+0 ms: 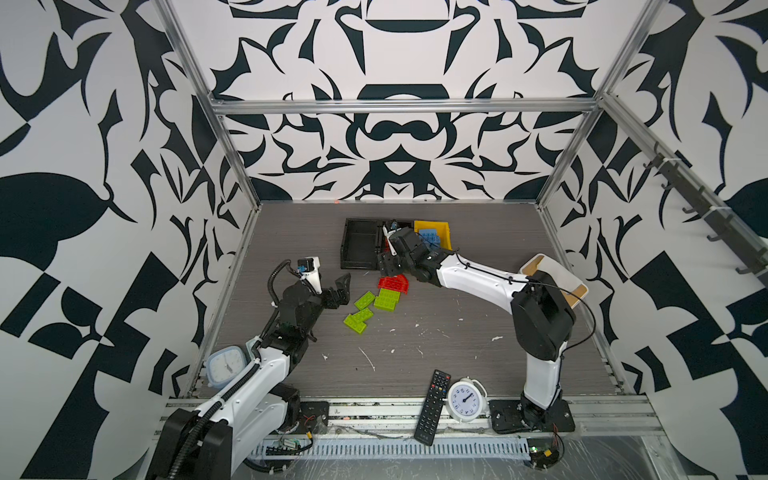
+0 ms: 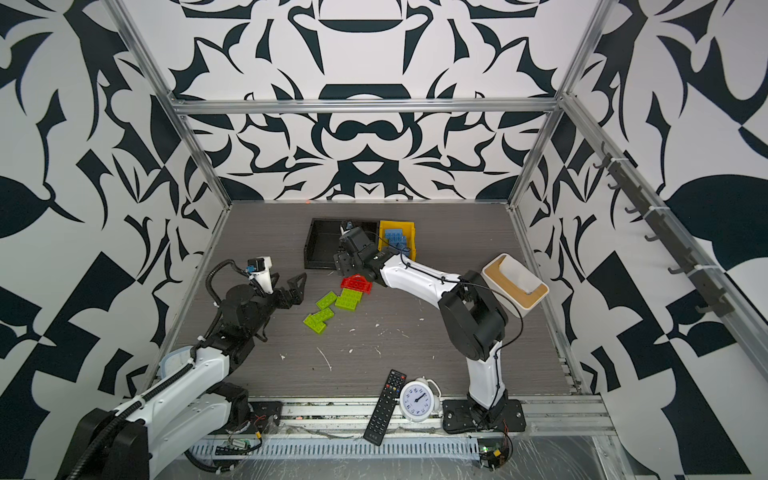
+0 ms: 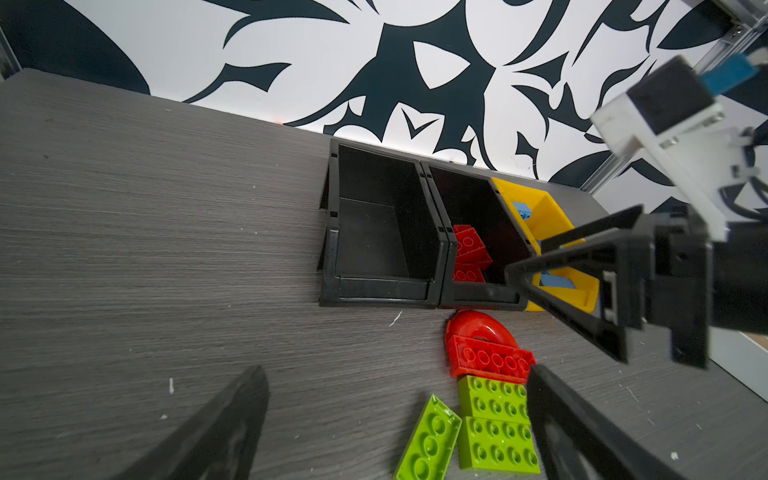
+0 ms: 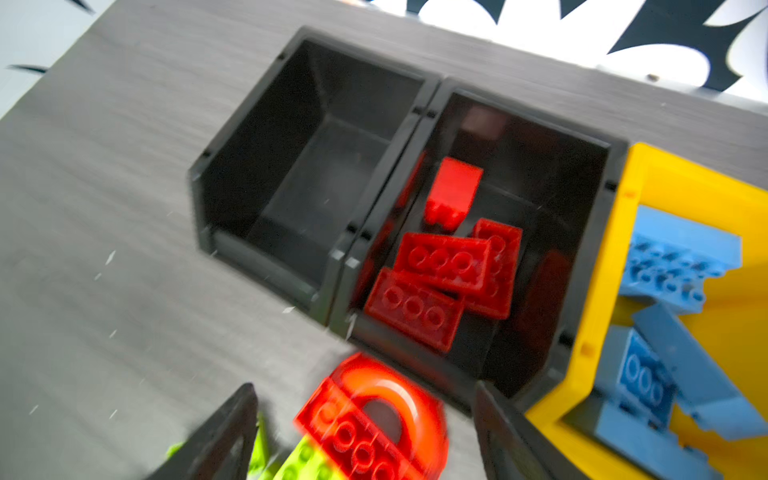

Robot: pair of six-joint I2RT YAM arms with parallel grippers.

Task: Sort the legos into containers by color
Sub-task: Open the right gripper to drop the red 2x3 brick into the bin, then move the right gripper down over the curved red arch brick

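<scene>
A red half-round lego [image 4: 374, 419] joined to a red brick lies on the table in front of the two joined black trays [image 1: 360, 246]. My right gripper [image 4: 363, 388] hangs over it, open, with a gap on each side. The right tray [image 4: 582, 174] holds several red bricks [image 4: 440, 266]; the left tray [image 4: 299, 174] is empty. Blue bricks [image 4: 673, 266] fill the yellow bin [image 1: 441, 227]. Several lime green bricks [image 1: 386, 299] lie beside the red piece [image 1: 393, 283]. My left gripper [image 3: 397, 374] is open and empty, just left of the green bricks [image 3: 494, 419].
A white box with a tan rim [image 1: 552, 282] stands at the right, partly behind the right arm. A black remote [image 1: 432, 407] and a round white clock [image 1: 465, 399] lie at the front edge. A square clock [image 1: 224, 365] sits at the front left.
</scene>
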